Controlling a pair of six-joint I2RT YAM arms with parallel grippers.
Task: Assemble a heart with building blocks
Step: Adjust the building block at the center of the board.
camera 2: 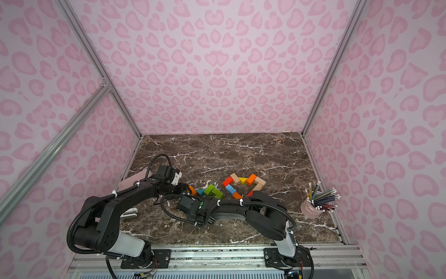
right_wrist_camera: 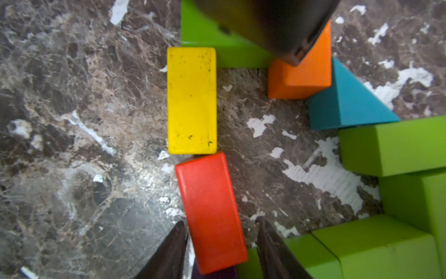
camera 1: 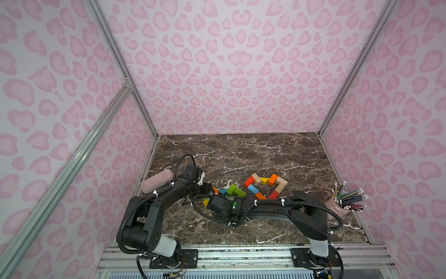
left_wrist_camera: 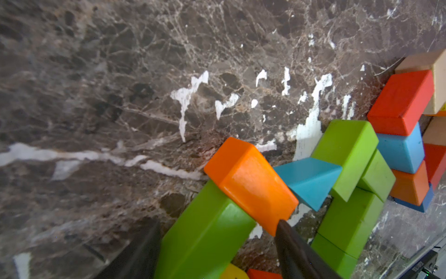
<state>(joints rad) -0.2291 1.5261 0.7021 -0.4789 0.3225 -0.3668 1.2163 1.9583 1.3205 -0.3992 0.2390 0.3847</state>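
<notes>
Left claw (left_wrist_camera: 218, 223): jaws apart, astride a green brick (left_wrist_camera: 205, 232) lying between them, with one fingertip (left_wrist_camera: 289, 241) touching an orange block (left_wrist_camera: 251, 183) at that brick's far end. Just past the block is a blue wedge (left_wrist_camera: 311, 181), and beyond it a cluster of green bricks (left_wrist_camera: 350, 157). Right claw (right_wrist_camera: 220, 219): jaws apart, flanking a red brick (right_wrist_camera: 210, 210) with a sliver of table on either side. Ahead, end to end with it, lies a yellow brick (right_wrist_camera: 191, 100). Farthest from both claws is a heart-shaped ring of blocks (camera 1: 280, 187), flat on the marble table (camera 1: 265, 154). A pencil cup (camera 1: 337, 205) stands well apart, past the ring.
</notes>
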